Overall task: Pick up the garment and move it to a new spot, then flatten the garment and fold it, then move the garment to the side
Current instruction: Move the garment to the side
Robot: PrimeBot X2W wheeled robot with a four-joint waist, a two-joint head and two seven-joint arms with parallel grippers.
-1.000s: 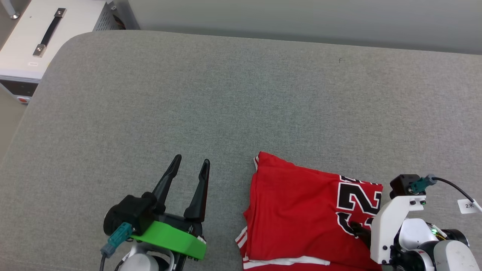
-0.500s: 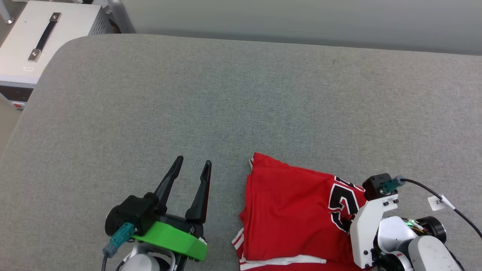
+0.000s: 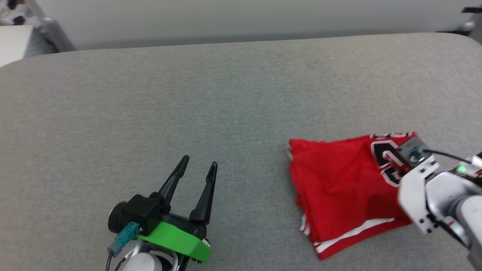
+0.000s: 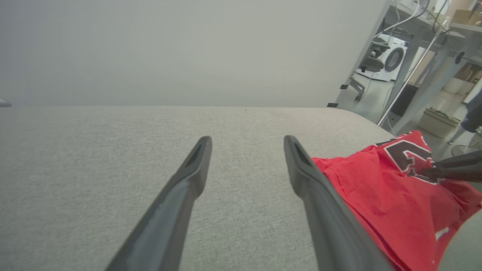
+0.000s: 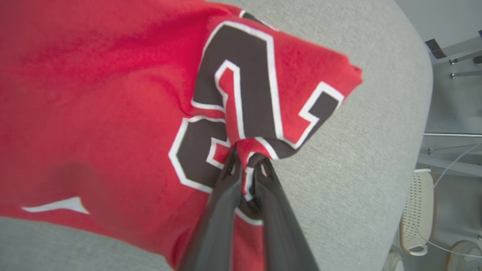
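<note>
Jaws of the right gripper [image 5: 246,165] pinch a tuft of the folded red jersey [image 3: 339,188] at its "23" print. The left gripper [image 3: 199,162] has its jaws spread, with the jersey beside them. Folding looks done; the move aside seems left.

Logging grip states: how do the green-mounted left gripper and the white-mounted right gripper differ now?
Left gripper has its long dark fingers spread apart; right gripper has them pinched together. Left gripper holds nothing, with bare grey upholstered surface between its fingers; right gripper clamps a bunched fold of the red jersey shirt at its black, white-outlined number. Shared: both have two long dark tapered fingers.
</note>
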